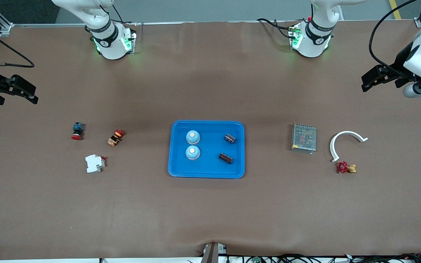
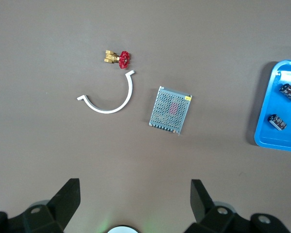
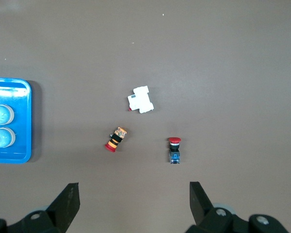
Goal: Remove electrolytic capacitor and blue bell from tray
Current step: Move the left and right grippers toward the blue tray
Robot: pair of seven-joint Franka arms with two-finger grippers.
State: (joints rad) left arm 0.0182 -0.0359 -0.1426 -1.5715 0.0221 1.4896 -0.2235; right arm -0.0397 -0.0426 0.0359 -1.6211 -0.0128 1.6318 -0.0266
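While both arms are waiting, left claw point(image 1: 369, 82) and right claw point(image 1: 27, 94) are hanging spread and empty; nothing is leaving the tray point(image 1: 207, 174) yet, and neither is descending onto a blue bell point(image 1: 193, 137) or capacitor point(image 1: 230, 138).

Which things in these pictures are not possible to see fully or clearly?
- Left wrist view: the tray is cut off by the picture's edge; the blue bells fall outside.
- Right wrist view: the tray is cut off likewise; the capacitors fall outside.
- Front view: printing on the capacitors is too small to read.
- Front view: the right gripper shows, but its arm is cut off by the edge.
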